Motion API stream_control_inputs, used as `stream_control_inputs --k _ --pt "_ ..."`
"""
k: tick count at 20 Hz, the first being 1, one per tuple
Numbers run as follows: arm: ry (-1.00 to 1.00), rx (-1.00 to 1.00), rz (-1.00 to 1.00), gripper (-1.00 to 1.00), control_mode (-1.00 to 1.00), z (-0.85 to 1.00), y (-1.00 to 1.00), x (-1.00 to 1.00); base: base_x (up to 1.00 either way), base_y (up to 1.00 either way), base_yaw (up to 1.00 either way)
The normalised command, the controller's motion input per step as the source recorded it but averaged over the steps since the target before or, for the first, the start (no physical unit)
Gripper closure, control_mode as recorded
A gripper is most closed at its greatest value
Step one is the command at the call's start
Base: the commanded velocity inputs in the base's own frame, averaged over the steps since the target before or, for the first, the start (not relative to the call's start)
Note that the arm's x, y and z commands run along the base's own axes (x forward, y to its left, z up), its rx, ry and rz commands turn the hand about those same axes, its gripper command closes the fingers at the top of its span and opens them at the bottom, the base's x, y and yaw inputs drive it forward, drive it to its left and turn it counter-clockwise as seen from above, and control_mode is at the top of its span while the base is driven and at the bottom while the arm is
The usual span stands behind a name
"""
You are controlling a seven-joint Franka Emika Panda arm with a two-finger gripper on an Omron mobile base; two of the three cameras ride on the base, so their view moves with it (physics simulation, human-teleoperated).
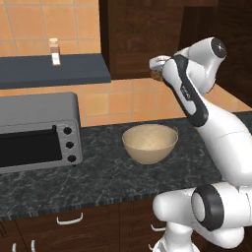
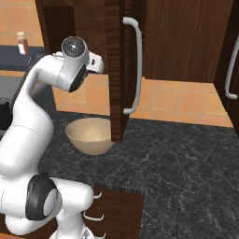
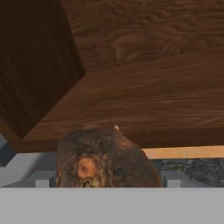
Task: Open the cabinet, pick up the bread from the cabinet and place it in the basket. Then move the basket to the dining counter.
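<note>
The dark brown cabinet (image 1: 138,39) stands open, its door (image 2: 114,70) swung out edge-on with the long silver handle (image 2: 133,65) facing right. My gripper (image 1: 157,73) is at the cabinet's lower front edge, shut on the bread (image 3: 105,162), a dark brown lump that hides my fingertips in the hand view. The bread (image 1: 156,76) hangs above and slightly behind the basket (image 1: 150,142), a tan bowl standing empty on the dark granite counter. The basket (image 2: 89,135) sits just left of the open door. The dining counter is out of view.
A grey toaster oven (image 1: 37,130) stands left of the basket. A spice bottle (image 1: 55,51) sits on a dark wall shelf (image 1: 54,71). Another cabinet handle (image 2: 228,70) is at the far right. Drawers (image 1: 69,219) lie below the counter.
</note>
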Motion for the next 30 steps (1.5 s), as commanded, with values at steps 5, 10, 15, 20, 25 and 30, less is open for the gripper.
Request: stream_control_inputs --k 5,10,15,20,25,30 --pt "0.1 0.02 -0.04 1.0 -1.0 -0.7 0.11 -1.0 0.0 0.0 0.0" --pt "0.18 0.0 -0.07 1.0 -1.0 -0.96 0.0 -0.58 0.0 0.0 0.0" --pt "-0.01 -0.03 -0.11 1.0 -1.0 -0.7 0.0 0.15 0.0 0.0 0.0" --pt "0.1 0.0 -0.2 1.0 -1.0 -0.52 0.06 0.47 0.0 0.0 0.0" --pt "0.32 0.0 -0.19 1.0 -1.0 -0.21 0.08 0.54 0.0 0.0 0.0" --pt "0.22 0.0 -0.05 1.0 -1.0 -0.27 0.0 0.02 0.0 0.0 0.0"
